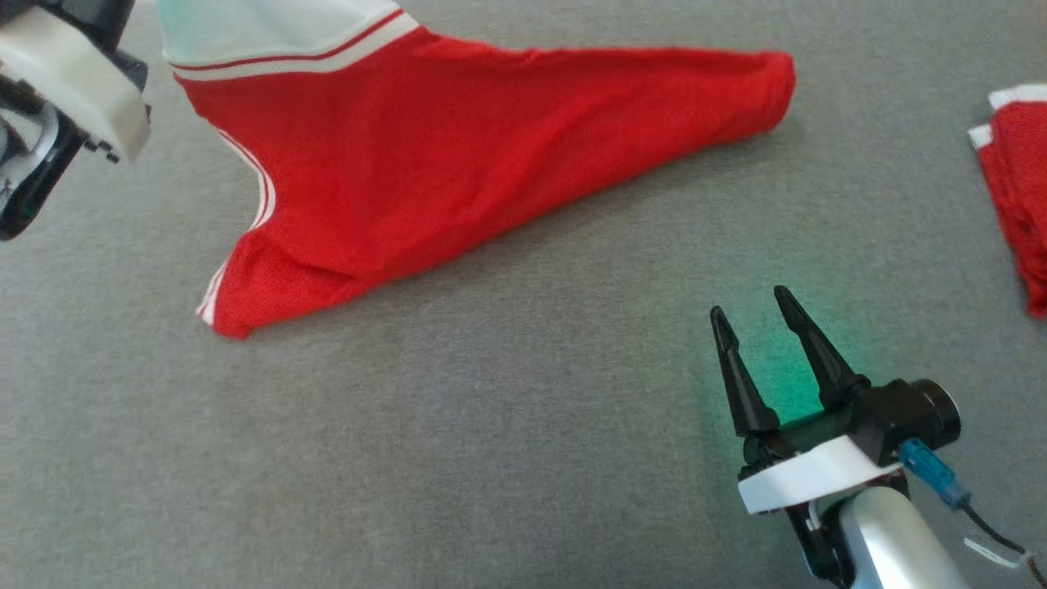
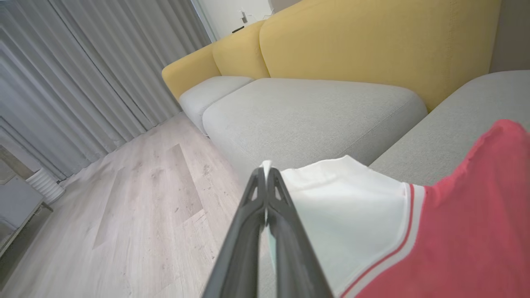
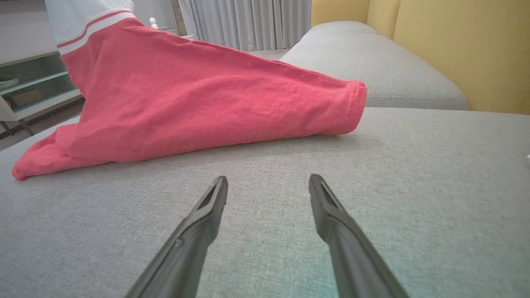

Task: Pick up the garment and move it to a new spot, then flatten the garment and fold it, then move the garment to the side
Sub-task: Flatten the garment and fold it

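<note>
1. The garment (image 1: 458, 164) is red with a white band at one end. It is on the grey cushion (image 1: 491, 458), on the far left part.
2. Its white end is lifted up at the far left. The red part slopes down and rests on the cushion.
3. The left gripper (image 2: 266, 174) holds the white edge. Its two fingers are pressed together on the cloth.
4. The right gripper (image 1: 749, 301) is at the near right, well apart from the garment. Its fingers are spread apart and hold nothing.
5. A green glow (image 1: 785, 376) falls on the cushion by the right gripper.
6. Another red cloth (image 1: 1014, 188) lies at the right edge, well apart from the garment.
7. The left wrist view shows a yellow sofa back (image 2: 372, 41), a wood floor (image 2: 145, 207) and grey curtains (image 2: 83, 62).
</note>
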Robot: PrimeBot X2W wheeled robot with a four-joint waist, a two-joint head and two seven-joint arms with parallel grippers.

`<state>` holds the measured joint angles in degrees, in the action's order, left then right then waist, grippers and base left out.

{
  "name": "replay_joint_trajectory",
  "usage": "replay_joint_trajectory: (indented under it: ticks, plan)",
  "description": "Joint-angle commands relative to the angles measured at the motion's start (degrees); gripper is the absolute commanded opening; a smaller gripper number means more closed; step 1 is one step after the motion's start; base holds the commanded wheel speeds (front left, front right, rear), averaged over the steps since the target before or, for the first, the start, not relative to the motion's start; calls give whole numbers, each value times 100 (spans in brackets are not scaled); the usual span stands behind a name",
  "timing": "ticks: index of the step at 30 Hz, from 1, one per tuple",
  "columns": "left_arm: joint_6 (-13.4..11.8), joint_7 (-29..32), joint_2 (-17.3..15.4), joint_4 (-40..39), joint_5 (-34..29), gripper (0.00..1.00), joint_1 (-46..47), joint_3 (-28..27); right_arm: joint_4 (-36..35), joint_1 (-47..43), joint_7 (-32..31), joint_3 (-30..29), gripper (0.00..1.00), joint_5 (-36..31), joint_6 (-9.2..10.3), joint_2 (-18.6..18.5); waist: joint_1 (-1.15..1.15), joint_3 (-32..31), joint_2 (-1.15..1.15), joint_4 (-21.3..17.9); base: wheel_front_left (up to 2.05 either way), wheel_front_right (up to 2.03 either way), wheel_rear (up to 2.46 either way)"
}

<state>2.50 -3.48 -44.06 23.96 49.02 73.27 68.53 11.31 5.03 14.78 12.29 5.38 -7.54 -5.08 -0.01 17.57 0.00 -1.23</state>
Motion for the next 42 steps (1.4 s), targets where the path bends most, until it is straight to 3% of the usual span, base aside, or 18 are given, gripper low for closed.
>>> replay_joint_trajectory:
  ticks: [1, 9, 17, 22, 30, 42]
  plan:
    - [-51, -77, -290, -84, 16, 0, 118, -329, -144, -44, 22, 121, 100, -30, 5, -61, 1, -66, 0, 125, 0, 0, 0]
    - [-47, -221, -239, -356, 137, 0, -48, -331, -69, 412, 22, 109, 100, 255, 5, -244, 1, 75, 0, 346, 0, 0, 0]
    - [-27, -242, -84, -490, 70, 0, -13, -255, 559, 1360, 22, -107, 100, 1255, 5, -925, 1, 167, 0, 545, 0, 0, 0]
    - [10, -216, 5, -556, 10, 0, 43, -190, 1178, 2087, -332, 261, 100, 2783, 5, -1625, 1, 236, 0, 711, 0, 0, 0]
    - [50, -191, 118, -792, 3, 0, 115, -148, 1298, 2851, -1197, 1049, 100, 4798, 5, -2670, 1, 453, 0, 942, 0, 0, 0]
    - [67, -96, 213, -1066, -94, 0, 322, -91, 1908, 3553, -1756, 1581, 100, 6293, 5, -3029, 1, 806, 0, 1179, 0, 0, 0]
